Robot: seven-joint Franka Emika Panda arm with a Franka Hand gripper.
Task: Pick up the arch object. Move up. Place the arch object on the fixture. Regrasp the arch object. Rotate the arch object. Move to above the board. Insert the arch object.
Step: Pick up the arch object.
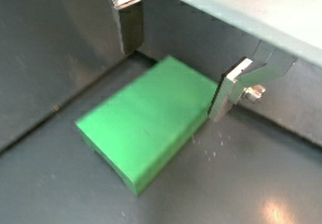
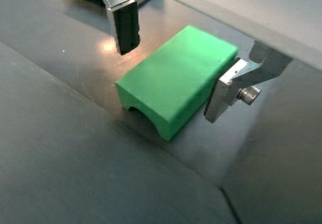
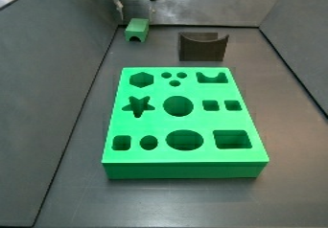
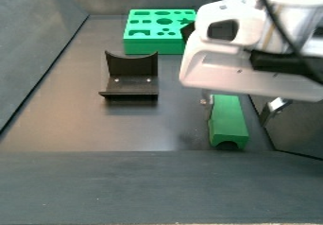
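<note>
- The small green block with an arch-shaped notch (image 2: 179,75) lies flat on the dark floor, between the released gripper's (image 2: 176,66) silver fingers (image 2: 124,28) (neither touching).
- Its long axis runs crosswise to the gap; the notch faces down.

Wrist views: we look down close past the gripper (image 1: 176,63) onto the arch object (image 2: 176,77).
Side views: we face opposite ways, sharing the board (image 3: 182,122) and the fixture (image 4: 128,76).

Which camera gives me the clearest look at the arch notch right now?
A wrist view: the arch object shows its notch opening at the floor, between the open gripper fingers. Another wrist view shows only plain faces, one side view a distant speck, and another a partly blocked end.
</note>
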